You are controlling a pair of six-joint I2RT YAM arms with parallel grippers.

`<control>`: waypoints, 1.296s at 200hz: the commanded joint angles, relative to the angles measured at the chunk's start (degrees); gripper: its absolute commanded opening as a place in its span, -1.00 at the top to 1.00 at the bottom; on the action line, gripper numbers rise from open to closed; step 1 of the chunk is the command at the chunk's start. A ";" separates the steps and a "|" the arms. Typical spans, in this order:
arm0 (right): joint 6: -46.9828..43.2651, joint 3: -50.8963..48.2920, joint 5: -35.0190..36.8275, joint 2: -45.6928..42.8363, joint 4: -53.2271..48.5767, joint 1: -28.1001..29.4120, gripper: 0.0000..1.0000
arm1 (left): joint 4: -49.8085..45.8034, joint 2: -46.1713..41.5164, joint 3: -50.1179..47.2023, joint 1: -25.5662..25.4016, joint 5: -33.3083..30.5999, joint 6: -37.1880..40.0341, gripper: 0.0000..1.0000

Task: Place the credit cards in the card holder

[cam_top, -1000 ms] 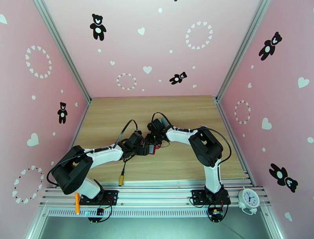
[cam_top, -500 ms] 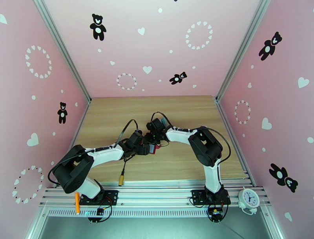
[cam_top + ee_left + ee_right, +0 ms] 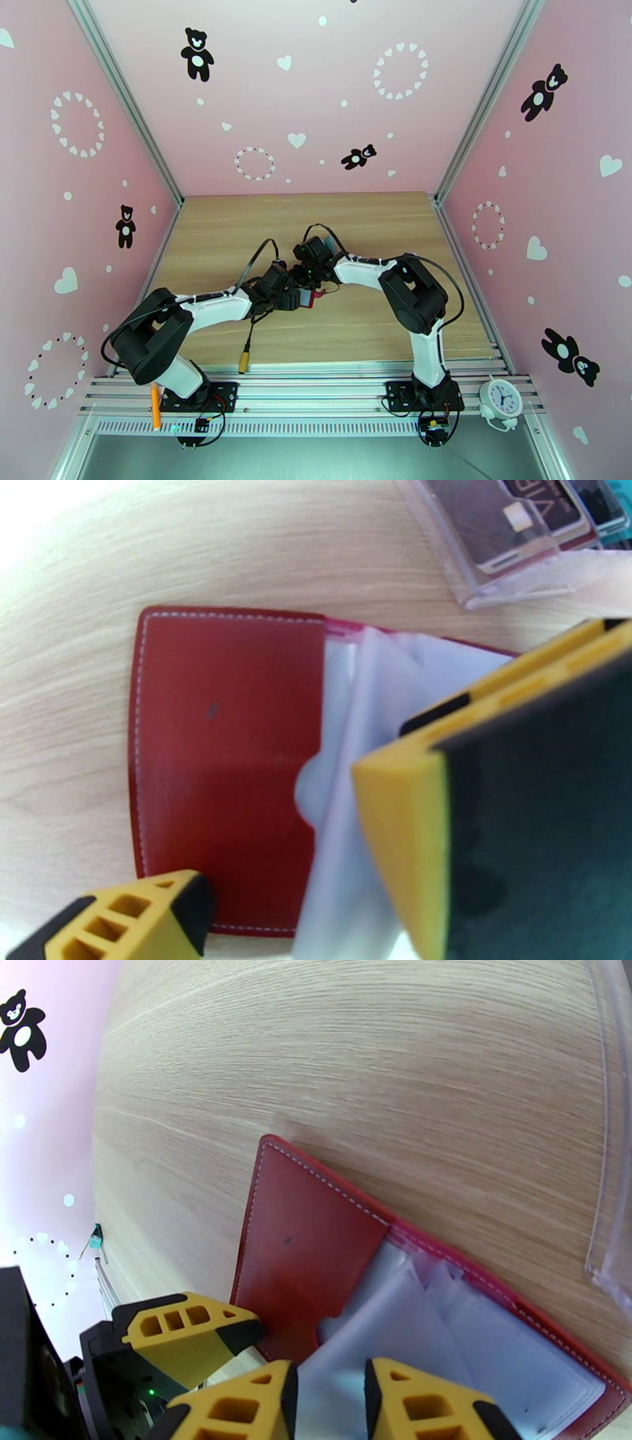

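A light wooden table [image 3: 379, 221] is enclosed by pink walls [image 3: 316, 95] printed with bears and hearts. The card holder [image 3: 221, 756] is laid open and flat near the table's centre, between the two arms. The left fingers [image 3: 395, 811] are spread apart over it and nothing is grasped. The right fingers [image 3: 237, 1406] are nearly closed, and a clear sleeve [image 3: 395, 1331] of the holder lies beneath them, not pinched. The credit cards [image 3: 537, 511] are seated in a clear rack [image 3: 505, 579] just beside the holder.

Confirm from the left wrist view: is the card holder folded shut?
No, the card holder lies open on the table, its pale inner sleeves exposed.
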 commanded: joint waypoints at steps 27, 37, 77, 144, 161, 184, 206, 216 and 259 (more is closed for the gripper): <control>-0.39 -0.60 -0.42 -5.06 -0.24 -1.38 0.41 | -3.36 5.20 -2.12 0.02 2.47 -1.07 -0.37; -0.47 -1.30 -0.17 -6.35 -0.30 -1.74 0.39 | -3.38 4.79 -2.09 -0.07 2.48 -1.07 -0.35; -1.63 -5.51 2.38 -10.52 -1.59 -2.31 0.35 | -3.34 2.36 -1.36 -0.07 2.85 -0.38 -0.32; 1.07 -11.90 1.43 -10.21 3.52 -1.97 0.35 | -3.69 1.33 0.98 -0.07 4.76 -0.28 -0.30; 1.36 -12.17 0.93 -9.92 4.43 -1.79 0.35 | -3.94 1.48 1.29 -0.07 4.83 -0.23 -0.30; 1.41 -12.31 0.98 -9.77 4.71 -1.55 0.35 | -4.05 1.42 1.48 -0.07 4.94 -0.45 -0.30; 1.54 -12.44 0.75 -9.26 5.11 -1.26 0.36 | -3.99 1.33 1.60 -0.05 5.14 -0.63 -0.30; 1.54 -12.31 0.79 -8.81 5.05 -1.14 0.35 | -4.06 1.34 1.69 -0.03 5.20 -0.71 -0.30; 1.21 -13.33 1.27 -7.73 5.68 -1.43 0.35 | -5.23 0.97 2.72 -0.07 4.55 -0.63 -0.30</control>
